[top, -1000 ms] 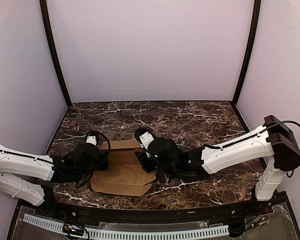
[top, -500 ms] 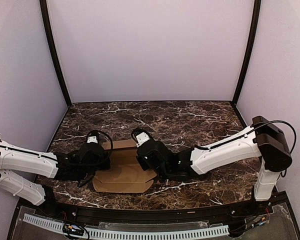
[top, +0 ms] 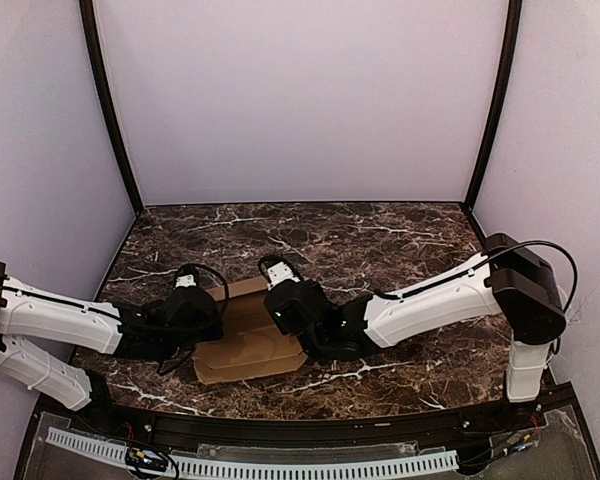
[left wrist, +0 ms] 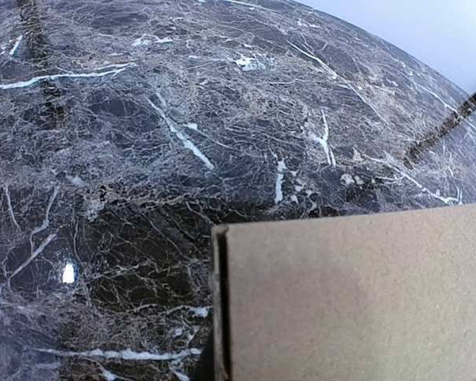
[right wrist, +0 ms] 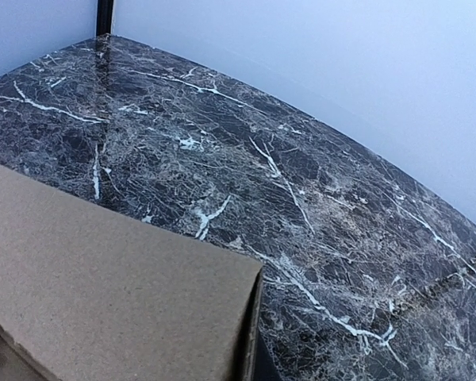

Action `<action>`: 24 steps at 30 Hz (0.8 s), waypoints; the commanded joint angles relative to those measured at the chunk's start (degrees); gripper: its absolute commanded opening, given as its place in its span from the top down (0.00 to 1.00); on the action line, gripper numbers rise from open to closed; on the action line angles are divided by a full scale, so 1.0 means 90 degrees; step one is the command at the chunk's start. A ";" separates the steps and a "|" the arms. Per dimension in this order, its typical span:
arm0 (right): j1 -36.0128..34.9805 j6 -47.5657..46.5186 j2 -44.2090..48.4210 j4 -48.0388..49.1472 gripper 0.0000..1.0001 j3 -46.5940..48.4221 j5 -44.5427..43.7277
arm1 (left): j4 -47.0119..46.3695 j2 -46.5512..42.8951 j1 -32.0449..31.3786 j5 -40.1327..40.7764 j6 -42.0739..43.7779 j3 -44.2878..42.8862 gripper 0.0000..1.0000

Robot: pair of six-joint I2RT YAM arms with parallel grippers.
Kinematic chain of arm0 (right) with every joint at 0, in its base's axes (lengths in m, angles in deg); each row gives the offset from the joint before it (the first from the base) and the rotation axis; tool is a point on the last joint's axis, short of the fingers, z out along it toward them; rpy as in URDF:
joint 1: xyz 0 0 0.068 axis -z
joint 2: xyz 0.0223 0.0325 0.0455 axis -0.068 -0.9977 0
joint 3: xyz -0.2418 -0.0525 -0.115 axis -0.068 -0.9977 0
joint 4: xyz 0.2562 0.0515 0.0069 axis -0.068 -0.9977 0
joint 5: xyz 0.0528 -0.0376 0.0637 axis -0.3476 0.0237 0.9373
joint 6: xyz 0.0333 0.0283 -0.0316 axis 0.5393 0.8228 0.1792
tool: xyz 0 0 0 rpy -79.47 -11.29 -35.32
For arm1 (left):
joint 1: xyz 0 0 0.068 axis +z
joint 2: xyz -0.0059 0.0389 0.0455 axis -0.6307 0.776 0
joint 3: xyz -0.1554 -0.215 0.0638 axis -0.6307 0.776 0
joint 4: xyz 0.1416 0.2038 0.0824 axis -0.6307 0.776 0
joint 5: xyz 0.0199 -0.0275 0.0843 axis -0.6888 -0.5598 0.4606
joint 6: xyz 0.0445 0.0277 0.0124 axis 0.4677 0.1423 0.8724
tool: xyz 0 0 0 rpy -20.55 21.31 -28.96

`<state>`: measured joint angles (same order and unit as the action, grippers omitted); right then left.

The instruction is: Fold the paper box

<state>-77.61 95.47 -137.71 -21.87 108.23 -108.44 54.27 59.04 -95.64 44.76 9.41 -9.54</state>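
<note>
The paper box (top: 248,348) is a brown cardboard piece, partly folded, lying on the marble table (top: 400,240) near the front edge. My left gripper (top: 202,320) sits at its left side and my right gripper (top: 286,318) at its right side, both low on the cardboard. A raised cardboard panel (left wrist: 357,294) fills the lower right of the left wrist view, its doubled edge facing left. The right wrist view has another panel (right wrist: 103,294) filling its lower left. Both pairs of fingers are hidden behind the cardboard, the right pair shut on its side panel, the left pair opening slightly.
Dark veined marble stretches behind and to the right of the box (top: 410,300). Lilac walls close the back and sides, with black corner posts (top: 110,110). A black rail (top: 280,430) runs along the near table edge.
My right gripper has shut on the box's right side while its arm swung left. The box has shifted slightly and looks narrower. The left gripper has lowered slightly.
</note>
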 commanded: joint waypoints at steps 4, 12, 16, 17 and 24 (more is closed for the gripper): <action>-0.0128 -0.0073 -0.0188 0.0232 1.00 0.0183 0.0354 | -0.0360 0.0078 -0.0077 -0.0488 0.0155 -0.0333 0.81; 0.0049 0.0042 -0.0257 0.0288 1.00 0.0177 0.0380 | -0.0473 0.0128 -0.0076 -0.0963 0.0235 -0.0387 0.69; 0.0199 0.0096 -0.0237 0.0342 1.00 0.0042 0.0522 | -0.0044 -0.0002 -0.0076 -0.1118 0.0369 -0.0529 0.64; 0.0244 0.0087 -0.0204 0.0380 1.00 -0.0030 0.0593 | 0.0023 -0.0030 -0.0079 -0.1171 0.0465 -0.0561 0.63; 0.0580 -0.0226 0.0075 0.1025 1.00 -0.0813 0.1370 | -0.0225 -0.0576 -0.0077 -0.2135 0.1258 -0.0098 0.55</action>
<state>-73.29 95.39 -138.63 -17.34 105.14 -103.32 56.54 58.36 -95.88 33.11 15.25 -11.66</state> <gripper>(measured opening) 0.024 0.426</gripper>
